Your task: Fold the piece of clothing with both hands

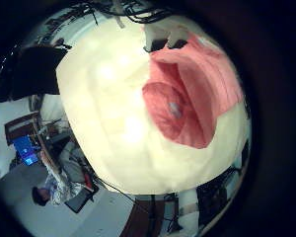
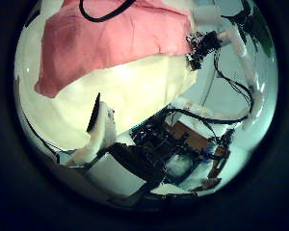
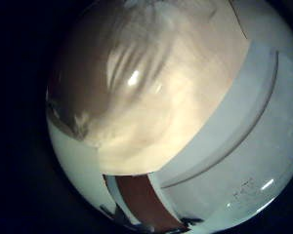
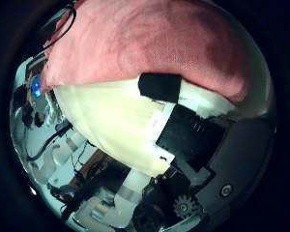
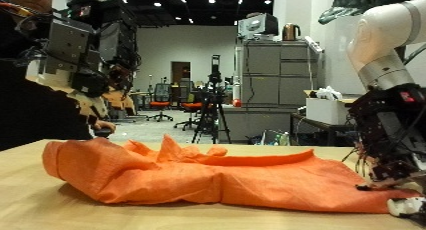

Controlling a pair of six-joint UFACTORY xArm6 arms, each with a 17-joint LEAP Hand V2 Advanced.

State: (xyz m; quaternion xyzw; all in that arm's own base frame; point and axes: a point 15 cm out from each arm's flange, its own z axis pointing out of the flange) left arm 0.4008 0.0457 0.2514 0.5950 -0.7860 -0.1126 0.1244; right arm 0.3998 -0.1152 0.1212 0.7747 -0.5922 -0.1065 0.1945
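You have the orange garment (image 5: 213,175) lying crumpled on the table (image 5: 40,205). Your right robot hand (image 5: 386,155) reaches down to the garment's edge; its grip can't be told. Your left robot hand (image 5: 73,55) hangs above the garment's other end, fingers loose, holding nothing.

The crumpled orange cloth garment (image 5: 220,175) looks soft, matt and finely woven, creased into ridges, on a pale wooden worktop (image 5: 40,205) with a smooth, faintly sheened surface, while the right hand (image 5: 386,155) shows hard black and white plastic parts with a dull finish.
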